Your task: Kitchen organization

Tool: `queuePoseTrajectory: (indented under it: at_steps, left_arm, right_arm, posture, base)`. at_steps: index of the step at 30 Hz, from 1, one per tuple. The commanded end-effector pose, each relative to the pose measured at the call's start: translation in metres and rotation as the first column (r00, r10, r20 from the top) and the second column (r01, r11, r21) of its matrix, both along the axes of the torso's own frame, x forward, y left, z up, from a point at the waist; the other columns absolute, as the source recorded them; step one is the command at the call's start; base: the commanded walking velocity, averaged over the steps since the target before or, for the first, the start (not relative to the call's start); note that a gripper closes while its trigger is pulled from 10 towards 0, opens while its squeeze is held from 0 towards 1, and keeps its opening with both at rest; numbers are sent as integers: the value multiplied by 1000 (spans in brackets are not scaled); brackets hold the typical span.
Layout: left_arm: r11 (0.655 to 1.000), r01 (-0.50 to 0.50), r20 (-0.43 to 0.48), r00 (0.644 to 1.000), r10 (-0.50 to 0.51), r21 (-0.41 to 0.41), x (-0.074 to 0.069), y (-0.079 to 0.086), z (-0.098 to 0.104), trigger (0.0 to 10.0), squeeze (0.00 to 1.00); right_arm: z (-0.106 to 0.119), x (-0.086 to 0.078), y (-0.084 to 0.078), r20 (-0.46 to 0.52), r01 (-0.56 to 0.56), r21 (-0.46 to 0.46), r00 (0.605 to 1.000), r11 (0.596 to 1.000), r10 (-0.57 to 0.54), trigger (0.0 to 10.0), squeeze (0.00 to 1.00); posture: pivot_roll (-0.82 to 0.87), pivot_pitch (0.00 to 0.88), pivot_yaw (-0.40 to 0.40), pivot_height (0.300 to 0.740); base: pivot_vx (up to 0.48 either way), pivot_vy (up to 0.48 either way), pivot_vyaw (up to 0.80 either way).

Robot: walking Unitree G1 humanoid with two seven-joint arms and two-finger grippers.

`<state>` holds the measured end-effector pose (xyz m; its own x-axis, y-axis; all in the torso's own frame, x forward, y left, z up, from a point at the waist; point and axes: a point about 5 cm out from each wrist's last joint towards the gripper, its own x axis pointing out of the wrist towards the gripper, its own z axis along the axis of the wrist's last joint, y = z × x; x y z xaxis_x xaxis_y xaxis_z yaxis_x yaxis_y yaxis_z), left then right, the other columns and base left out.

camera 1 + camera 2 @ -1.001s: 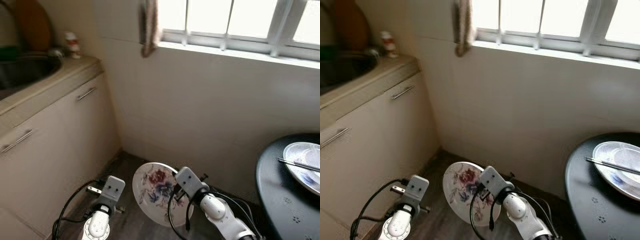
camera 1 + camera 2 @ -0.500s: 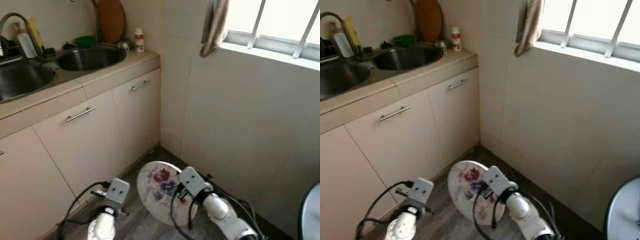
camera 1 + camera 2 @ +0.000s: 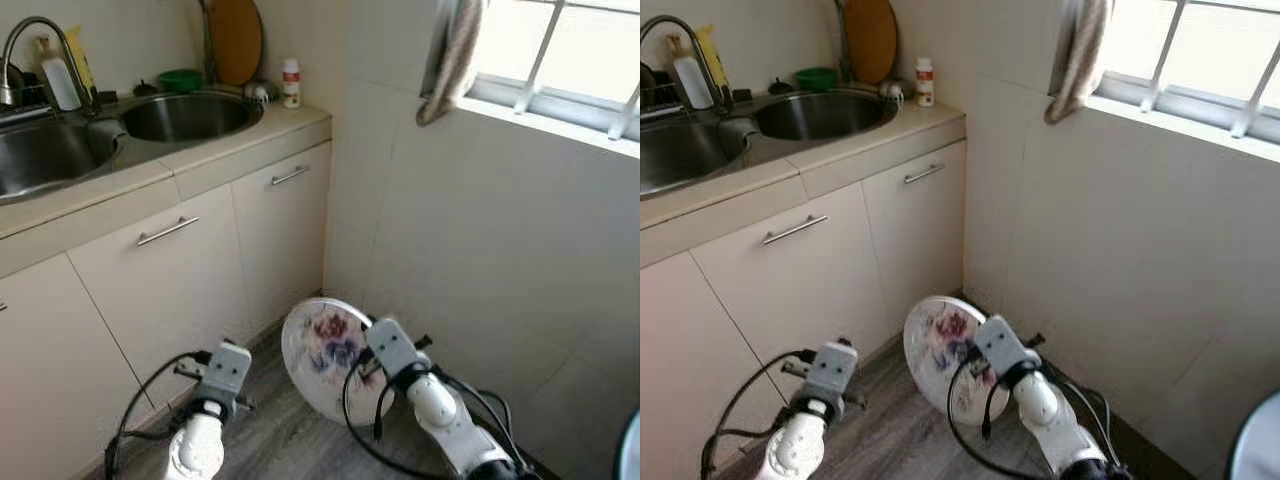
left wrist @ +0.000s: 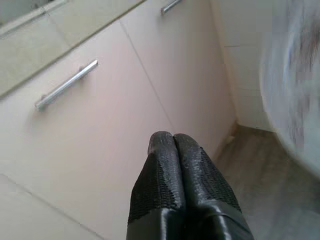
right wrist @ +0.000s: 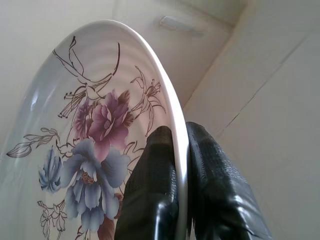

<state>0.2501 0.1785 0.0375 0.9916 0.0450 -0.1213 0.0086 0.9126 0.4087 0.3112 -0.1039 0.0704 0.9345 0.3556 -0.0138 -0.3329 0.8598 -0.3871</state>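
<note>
Right gripper (image 5: 180,150) pinches the floral plate (image 3: 325,355) by its rim, on edge, well above the floor, probably carrying toward the counter (image 3: 215,150) sink (image 3: 185,113). Left gripper (image 4: 172,142) pressed together, empty.

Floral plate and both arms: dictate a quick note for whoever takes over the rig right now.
Right tool: shut on the rim of the floral plate, held on edge, high above the wood floor, painted face toward the cabinets.
Left tool: shut, holding nothing, in front of the cabinet doors.
Sinks sit on the counter ahead to the left, with a green bowl and a small bottle behind them.
Done: plate is in hand.
Left: carry it to wherever it belongs, probably the sink or counter, and set it down.
</note>
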Motion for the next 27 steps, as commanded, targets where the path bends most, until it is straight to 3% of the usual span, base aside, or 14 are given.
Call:
queuePoseTrajectory:
  at_steps: [1,5,11,22,27]
  left_arm:
    - [1000,12,65,998,-11,-21,7,-6,12,10000,0]
    - [1000,11,116,993,-8,-27,14,-5,25,10000,0]
    - [1000,6,135,991,-3,-24,16,-5,29,10000,0]
    - [1000,-8,180,984,13,-25,20,-1,42,10000,0]
    - [1000,-8,202,979,13,-24,23,-1,47,10000,0]
  right_arm:
    - [22,8,-13,87,63,100,994,993,-72,10000,0]
    - [52,19,-12,160,66,221,982,973,-103,10000,0]
    - [71,25,-9,229,47,197,969,979,-93,10000,0]
    - [92,28,-2,291,28,209,952,978,-89,10000,0]
    - [119,31,3,356,-12,254,931,967,-82,10000,0]
  posture:
    - [-35,0,-29,740]
    - [-38,0,-29,740]
    - [-38,0,-30,740]
    - [-29,0,-37,740]
    - [-32,0,-33,740]
  base:
    - [379,0,0]
    - [382,0,0]
    - [383,0,0]
    - [383,0,780]
    - [382,0,800]
